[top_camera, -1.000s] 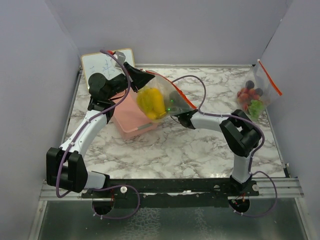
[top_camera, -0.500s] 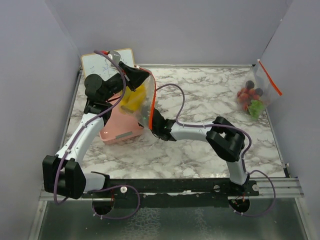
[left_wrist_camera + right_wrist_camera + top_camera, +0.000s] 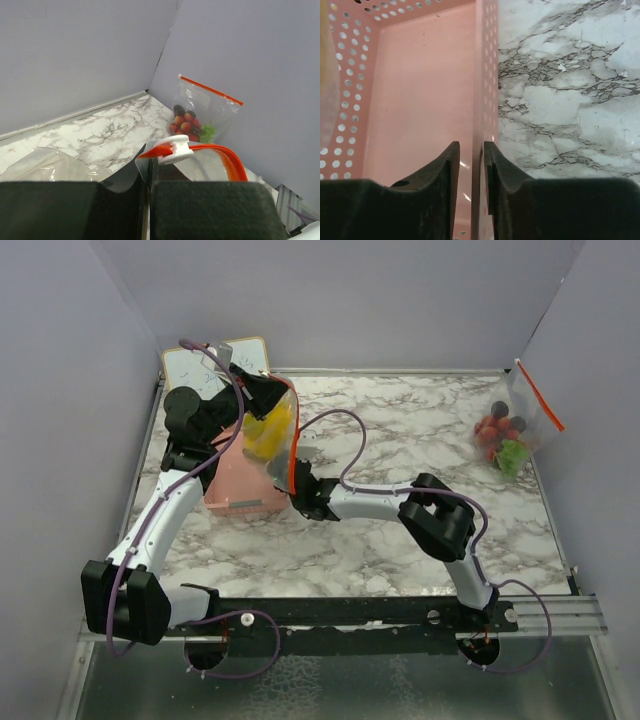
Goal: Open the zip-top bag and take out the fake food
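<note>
Overhead and wrist views of the marbled surface [image 3: 420, 430]. The left end effector [image 3: 265, 392] is fully closed on the top edge of a zip-top bag [image 3: 281, 452], pinching it just beside the white slider [image 3: 172, 149] on the orange zip strip [image 3: 227, 162]. The bag hangs below this grip, above the pink basket [image 3: 235, 492], and holds yellow fake food [image 3: 266, 430]; what else it contains cannot be told.

The right end effector [image 3: 471, 150] sits low at the basket's right-hand wall [image 3: 479, 75]. Its fingers [image 3: 447, 170] are parted only slightly, one inside the basket and one outside. A thin gap shows at the inner finger, so the wall is straddled rather than clamped.

A second zip-top bag [image 3: 520, 418] leans in the far right corner, well apart from both arms. It holds a red berry cluster [image 3: 490, 428], dark purple pieces [image 3: 500, 408] and a green piece [image 3: 512, 453]. A small whiteboard [image 3: 200, 368] stands at the far left, behind the basket.
</note>
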Available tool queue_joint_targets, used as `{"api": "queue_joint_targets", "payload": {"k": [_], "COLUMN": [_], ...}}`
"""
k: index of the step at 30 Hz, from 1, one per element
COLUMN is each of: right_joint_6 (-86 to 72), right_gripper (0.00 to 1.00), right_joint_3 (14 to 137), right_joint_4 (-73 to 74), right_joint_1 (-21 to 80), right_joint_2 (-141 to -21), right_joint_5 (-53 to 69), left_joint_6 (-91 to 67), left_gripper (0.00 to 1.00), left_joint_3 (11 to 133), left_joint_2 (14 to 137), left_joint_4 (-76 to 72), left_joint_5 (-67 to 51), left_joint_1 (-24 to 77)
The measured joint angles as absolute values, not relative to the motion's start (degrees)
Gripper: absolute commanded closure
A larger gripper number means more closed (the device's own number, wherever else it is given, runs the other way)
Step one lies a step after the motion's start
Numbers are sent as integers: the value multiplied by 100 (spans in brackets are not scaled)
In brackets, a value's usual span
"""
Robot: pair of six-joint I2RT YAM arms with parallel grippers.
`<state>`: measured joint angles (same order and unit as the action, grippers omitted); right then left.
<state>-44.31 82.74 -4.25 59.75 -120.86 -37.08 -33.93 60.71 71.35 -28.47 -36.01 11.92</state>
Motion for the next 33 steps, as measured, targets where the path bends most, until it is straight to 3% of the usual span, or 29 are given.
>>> {"api": "queue_joint_targets", "payload": {"k": [4, 7, 13, 19, 24, 28, 33], "right_joint_6": [-4541, -4434, -3588, -3022, -2947, -2902, -2534], "right_gripper": [49, 45, 27, 28, 36, 34, 36], "right_joint_3": [8274, 8141, 7004, 5920, 4766, 3979, 3865], "right_joint_4": [-456, -600, -1341, -2023, -2082, -1933, -1787], "right_joint_1": [6045, 6045, 6010, 5627, 4338, 3208, 3096], "right_joint_2": [-12086, -12020, -11190, -9968, -8604, -7328, -6364], "right_joint_5": [-3741, -3745, -3944, -3964, -3868, -3841, -3688], "left_joint_6": [-3391, -3391, -3387, -3439, -3461, -3361, -3020], "left_gripper": [100, 100, 100, 100, 100, 100, 100], "left_joint_3": [6060, 6051, 5986, 5900, 5916, 6165, 6862], "left_joint_2": [7133, 7129, 7048, 7111, 7564, 8374, 9572], "left_joint_4": [-2786, -2766, -2759, -3011, -3363, -3459, -3452], "left_joint_5": [-3592, -3590, -3570, -3577, -3496, -3494, -3769], "left_joint_1": [1153, 1120, 1083, 1085, 1382, 1938, 2290]}}
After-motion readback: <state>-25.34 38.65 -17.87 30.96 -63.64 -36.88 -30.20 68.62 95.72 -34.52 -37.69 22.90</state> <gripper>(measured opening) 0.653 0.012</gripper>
